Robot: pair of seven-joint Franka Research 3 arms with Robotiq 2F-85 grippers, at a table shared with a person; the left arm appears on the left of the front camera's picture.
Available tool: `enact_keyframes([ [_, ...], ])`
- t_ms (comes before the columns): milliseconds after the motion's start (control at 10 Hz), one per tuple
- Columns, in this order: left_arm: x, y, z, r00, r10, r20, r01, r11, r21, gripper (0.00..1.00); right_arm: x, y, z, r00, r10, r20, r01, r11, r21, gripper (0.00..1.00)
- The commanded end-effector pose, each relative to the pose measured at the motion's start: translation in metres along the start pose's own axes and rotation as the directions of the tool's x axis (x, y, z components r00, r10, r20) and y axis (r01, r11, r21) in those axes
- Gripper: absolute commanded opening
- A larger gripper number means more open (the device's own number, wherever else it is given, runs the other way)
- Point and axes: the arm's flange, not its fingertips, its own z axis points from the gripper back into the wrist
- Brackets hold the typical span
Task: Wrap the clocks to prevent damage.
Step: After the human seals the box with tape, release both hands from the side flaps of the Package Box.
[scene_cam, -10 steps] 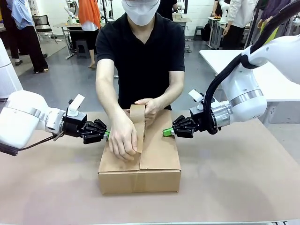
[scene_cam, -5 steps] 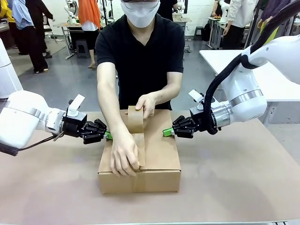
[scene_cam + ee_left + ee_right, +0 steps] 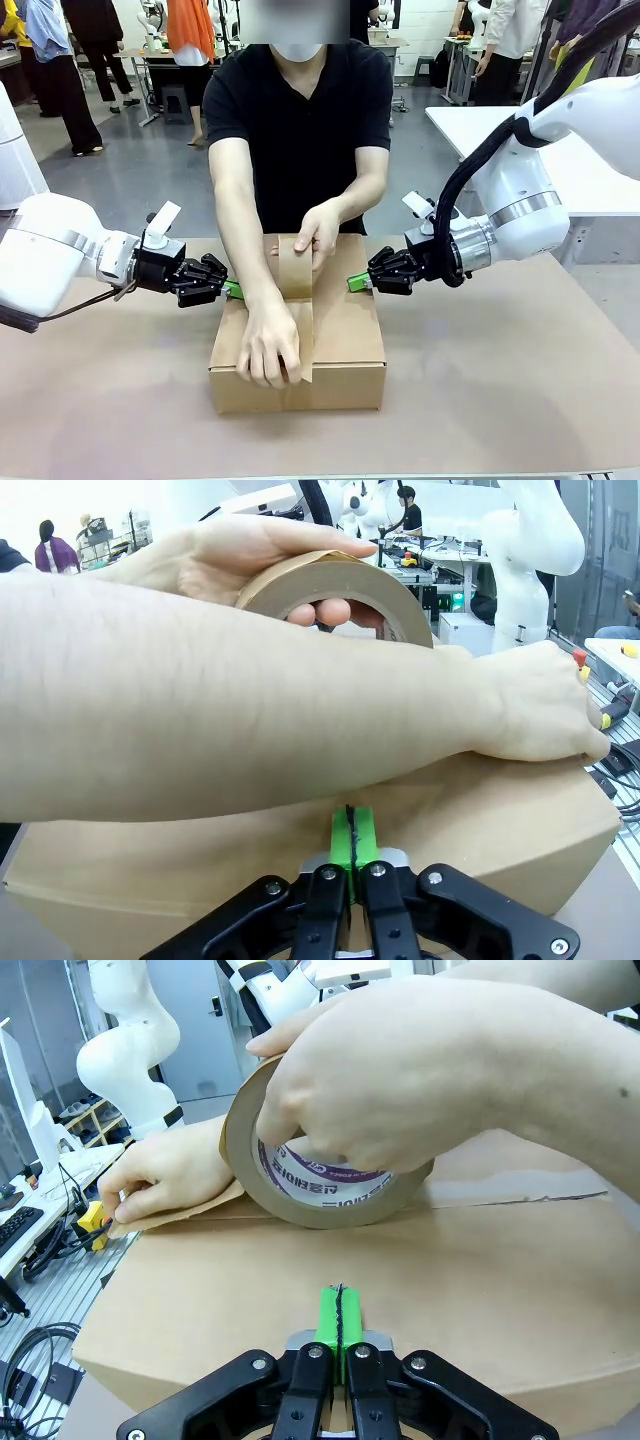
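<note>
Tabletop box (image 3: 340,330), long axis toward person

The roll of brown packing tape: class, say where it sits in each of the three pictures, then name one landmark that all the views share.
Front view: roll of brown packing tape at centre, held upright on the far part of the cardboard box top.
Left wrist view: upper middle, behind the person's forearm, gripped from above.
Right wrist view: centre, under the person's hand, its printed core facing the camera.
Shared landmark: the cardboard box.
</note>
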Motion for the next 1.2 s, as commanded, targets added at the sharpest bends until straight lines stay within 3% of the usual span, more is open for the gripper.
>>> enact_keyframes([
  [0, -0.0022, 0.0, -0.0012, 1.0, 0.003, -0.009, -0.002, 1.0, 0.002, 0.0, -0.0025, 0.0, -0.0025, 1.0, -0.002, -0.007, 0.002, 1.0, -0.002, 0.01],
  [1100, -0.0022, 0.0, -0.0012, 1.0, 0.003, -0.009, -0.002, 1.0, 0.002, 0.0, -0.0025, 0.0, -0.0025, 1.0, -0.002, -0.007, 0.002, 1.0, -0.002, 0.01],
])
